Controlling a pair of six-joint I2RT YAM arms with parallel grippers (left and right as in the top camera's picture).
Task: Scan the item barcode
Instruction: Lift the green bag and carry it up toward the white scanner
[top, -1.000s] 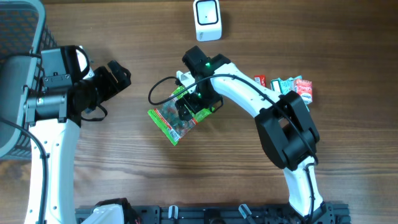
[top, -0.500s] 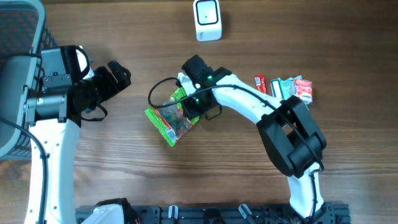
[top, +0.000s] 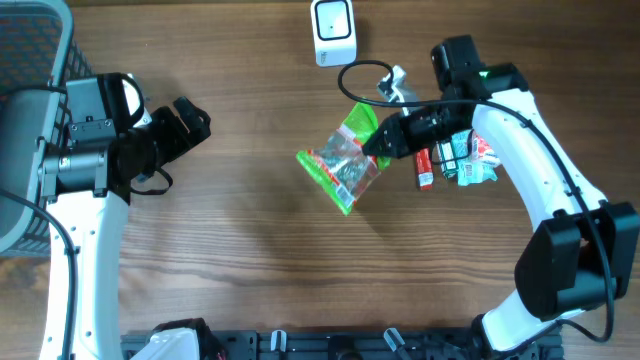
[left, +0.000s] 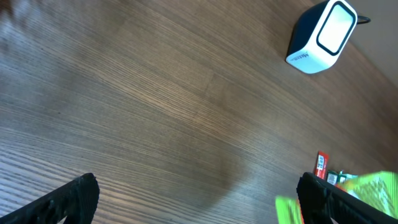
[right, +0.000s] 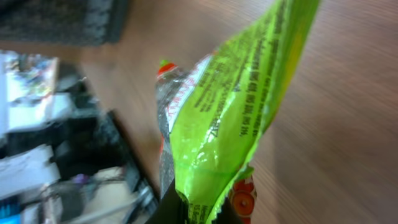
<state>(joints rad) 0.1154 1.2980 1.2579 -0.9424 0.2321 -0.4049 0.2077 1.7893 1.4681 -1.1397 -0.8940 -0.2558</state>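
The item is a green and clear snack bag (top: 345, 160). It hangs above the table's middle, with my right gripper (top: 385, 140) shut on its upper right edge. In the right wrist view the bag (right: 242, 106) takes up the middle of the frame, pinched at the bottom by the gripper (right: 199, 213). No barcode is readable through the blur. The white scanner (top: 333, 32) stands at the far centre edge, beyond the bag. My left gripper (top: 190, 122) stays open at the left, holding nothing. Its wrist view shows the scanner (left: 322, 36), a corner of the bag (left: 367, 190), and bare wood between its fingers (left: 74, 196).
Several small packets (top: 465, 155) lie in a cluster on the right, under the right arm; a red one (left: 321, 167) shows in the left wrist view. A grey mesh basket (top: 30, 60) sits at the far left corner.
My right gripper shut on the bag, lifted it off the wood and carried it right, toward the scanner side. The left arm has not moved.
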